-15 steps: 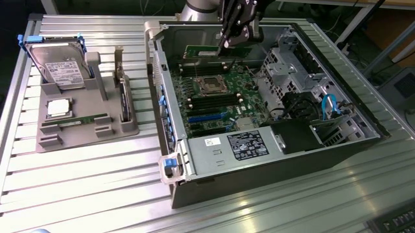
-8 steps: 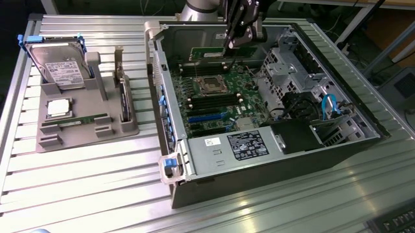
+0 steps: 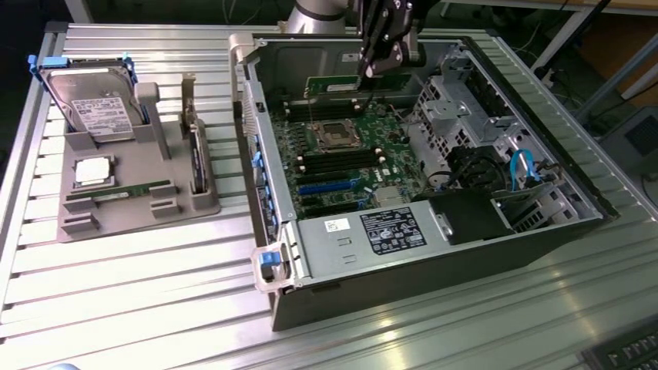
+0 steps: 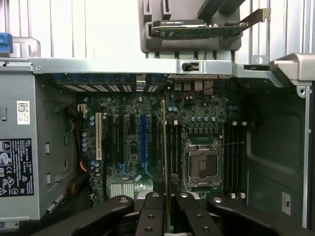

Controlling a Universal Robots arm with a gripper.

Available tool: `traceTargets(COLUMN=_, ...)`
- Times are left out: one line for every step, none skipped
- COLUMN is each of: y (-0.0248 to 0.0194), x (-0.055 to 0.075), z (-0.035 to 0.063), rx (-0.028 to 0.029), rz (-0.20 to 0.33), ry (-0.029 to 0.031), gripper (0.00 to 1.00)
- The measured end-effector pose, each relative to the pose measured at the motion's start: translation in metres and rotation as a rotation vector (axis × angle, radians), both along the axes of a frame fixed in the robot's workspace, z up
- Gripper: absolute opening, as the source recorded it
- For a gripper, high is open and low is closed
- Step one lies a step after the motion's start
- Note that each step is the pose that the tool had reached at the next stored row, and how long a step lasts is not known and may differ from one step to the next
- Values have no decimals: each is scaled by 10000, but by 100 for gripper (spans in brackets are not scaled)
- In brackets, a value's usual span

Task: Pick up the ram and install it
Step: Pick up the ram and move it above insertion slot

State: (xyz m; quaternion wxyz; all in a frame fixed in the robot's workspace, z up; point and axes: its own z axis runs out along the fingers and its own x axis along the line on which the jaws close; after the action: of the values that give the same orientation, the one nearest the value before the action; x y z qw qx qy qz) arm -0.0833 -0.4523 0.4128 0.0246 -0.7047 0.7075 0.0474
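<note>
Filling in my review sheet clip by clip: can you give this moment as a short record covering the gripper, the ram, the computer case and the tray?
gripper: shut on the ram
ram: seen edge-on in the grip, above the motherboard, not seated in a slot
computer case: lying open, processor socket looks empty
tray: on the exterior view's left of the case; holds a hard drive, a square processor chip and an upright expansion card
</note>
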Motion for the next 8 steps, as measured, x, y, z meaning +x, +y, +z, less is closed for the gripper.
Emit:
traceTargets(y=20, x=4, z=0, rx=-1, rz=-2, ry=0, gripper=14)
traceTargets(y=32, x=9, z=0, rx=-1, rz=0, ry=0, gripper=14)
traceTargets(y=46, x=14, z=0, rx=0, rz=0, ry=0, gripper=14)
traceTargets(y=75, x=26, z=-1, rx=-1, rz=0, ry=0, gripper=14)
traceTargets(y=108, x=43, z=-1, rx=-4, rz=-1, ry=0, gripper=14)
traceTargets(y=142, x=68, z=-1, rx=-10, rz=0, ry=1, gripper=14)
traceTargets(y=170, x=88, z=-2, rx=-11, rz=0, ry=0, gripper=14)
traceTargets(y=194, x=104, z=-4, rx=-13, rz=0, ry=0, gripper=14)
